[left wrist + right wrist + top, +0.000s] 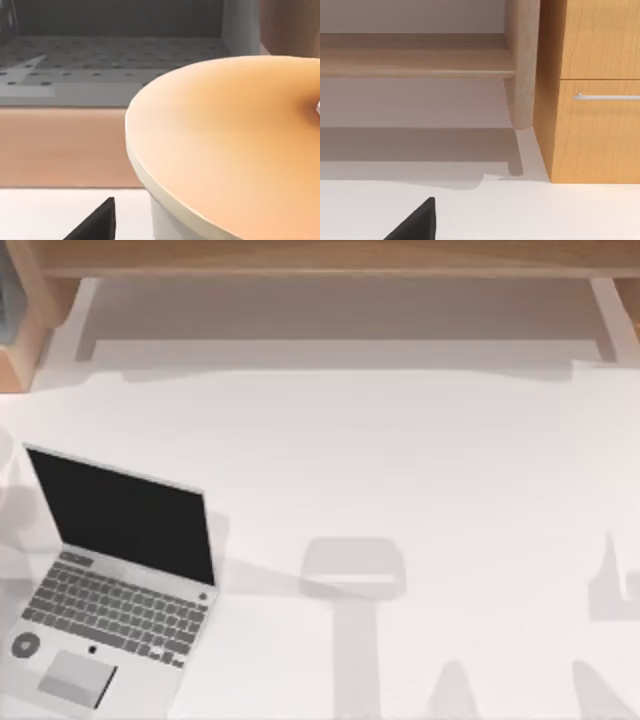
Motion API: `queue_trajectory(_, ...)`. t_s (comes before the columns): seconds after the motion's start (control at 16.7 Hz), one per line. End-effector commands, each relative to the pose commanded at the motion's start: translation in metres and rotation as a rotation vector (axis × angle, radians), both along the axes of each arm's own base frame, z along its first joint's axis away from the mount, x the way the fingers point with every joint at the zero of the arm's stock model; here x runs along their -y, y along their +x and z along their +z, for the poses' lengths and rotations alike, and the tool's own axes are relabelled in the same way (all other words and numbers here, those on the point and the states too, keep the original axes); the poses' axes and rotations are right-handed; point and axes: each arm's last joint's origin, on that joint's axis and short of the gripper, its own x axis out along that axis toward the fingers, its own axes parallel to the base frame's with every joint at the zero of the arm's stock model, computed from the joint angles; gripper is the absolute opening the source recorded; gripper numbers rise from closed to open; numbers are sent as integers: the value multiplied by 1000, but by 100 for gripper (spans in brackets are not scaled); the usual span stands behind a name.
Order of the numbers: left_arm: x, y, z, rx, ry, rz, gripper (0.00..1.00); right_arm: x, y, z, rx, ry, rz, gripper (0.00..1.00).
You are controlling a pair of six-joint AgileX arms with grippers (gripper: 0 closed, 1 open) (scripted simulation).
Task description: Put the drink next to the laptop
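Note:
The laptop (120, 580) lies open at the table's front left, with a black screen, a grey keyboard and a round grey sticker (26, 645) on its palm rest. In the left wrist view the drink (225, 140) is very close. Its round orange top takes up the right half, above a pale cup wall, and a bit of white straw (317, 107) shows at the picture's edge. A black part of my left gripper (95, 222) shows beside the cup. A black part of my right gripper (415, 222) hangs over bare white table.
A wooden shelf (330, 260) runs along the back of the table. A wooden cabinet with a drawer handle (600, 95) stands beside a shelf post (522, 65). Behind the drink are a wooden ledge (60, 145) and a grey perforated panel (115, 55).

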Motion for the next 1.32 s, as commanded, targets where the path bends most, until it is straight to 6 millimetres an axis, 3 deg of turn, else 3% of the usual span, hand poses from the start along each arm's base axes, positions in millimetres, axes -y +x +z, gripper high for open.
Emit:
queue_trajectory(0.12,0,0,0,0,0,0,100,0,0,0,0,0,0,100)
queue_trajectory(0.9,0,0,0,0,0,0,2,0,0,0,0,0,0,100)
queue_trajectory(1.32,0,0,0,0,0,0,0,0,0,0,0,0,0,100)
